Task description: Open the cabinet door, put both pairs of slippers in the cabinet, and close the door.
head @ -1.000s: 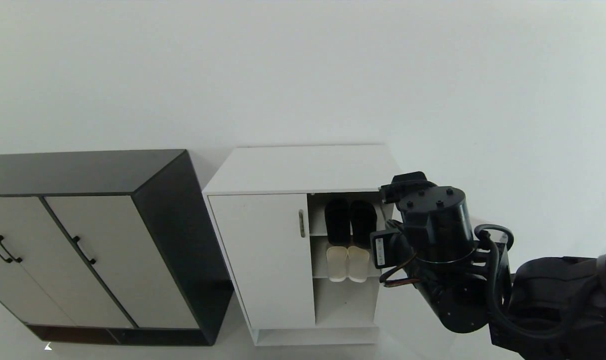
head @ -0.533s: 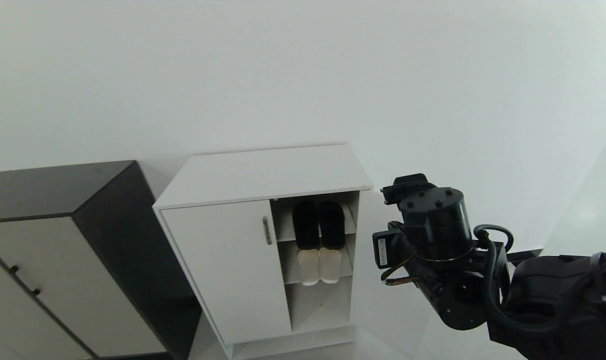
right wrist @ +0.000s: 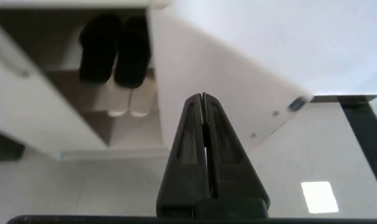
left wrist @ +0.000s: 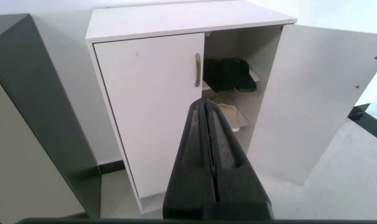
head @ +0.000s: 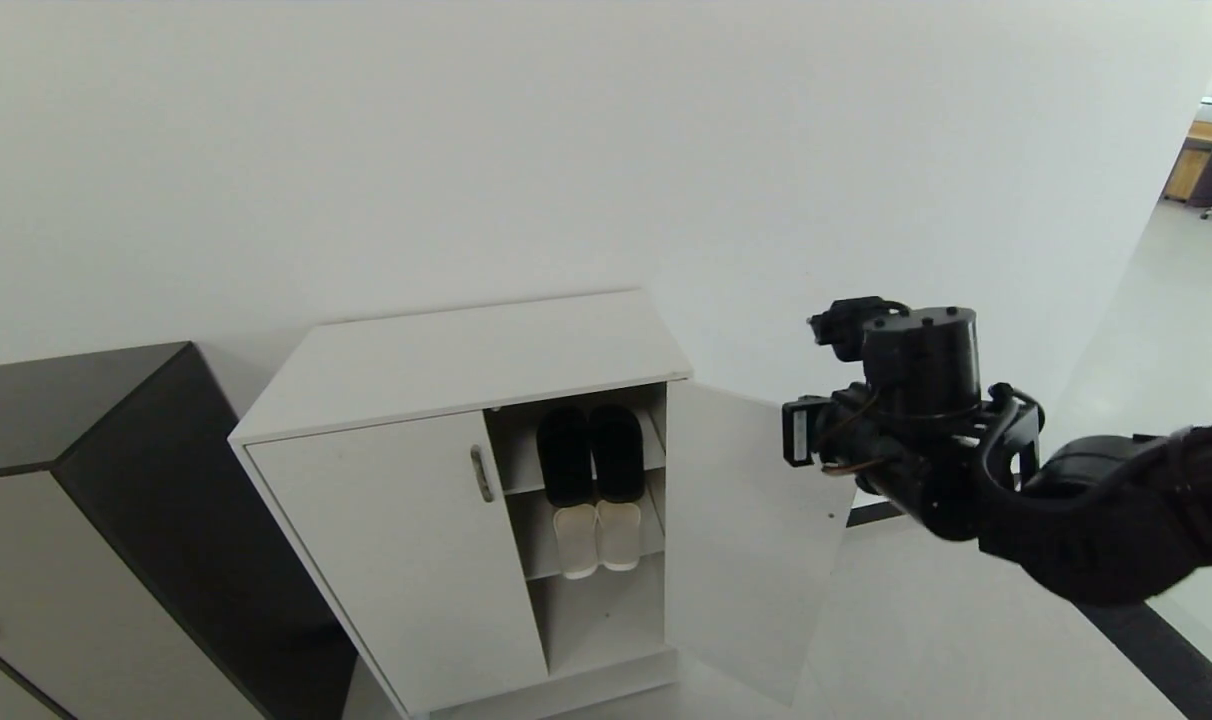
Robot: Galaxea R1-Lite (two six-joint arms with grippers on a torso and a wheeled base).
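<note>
White board makes up the cabinet (head: 466, 355), which stands on the floor against a pale wall. Its left door (head: 396, 560) is shut and carries a slim metal handle (head: 481, 474) near its inner edge. Its right door (head: 746, 540) is swung wide, so the right half of the cabinet is open to view, divided by two shelves into three compartments.

A pair of black slippers (head: 591, 452) lies side by side on the top shelf. A pair of white slippers (head: 596, 535) lies side by side on the middle shelf, directly under the black pair, with their front ends jutting a little past the shelf edge. Both pairs sit fully within the cabinet's right half.

The right pincer (right wrist: 203, 102) has its fingers pressed together and grips nothing. It is held up on the inner side of the open door, near the door's free edge; whether it touches the panel cannot be told.

The left pincer (left wrist: 205, 106) is also closed on nothing. It hangs in front of the cabinet, well apart from it, in line with the inner edge of the shut left door.

A black cabinet (head: 66, 390) with pale doors stands just beside the white one, on its left.
</note>
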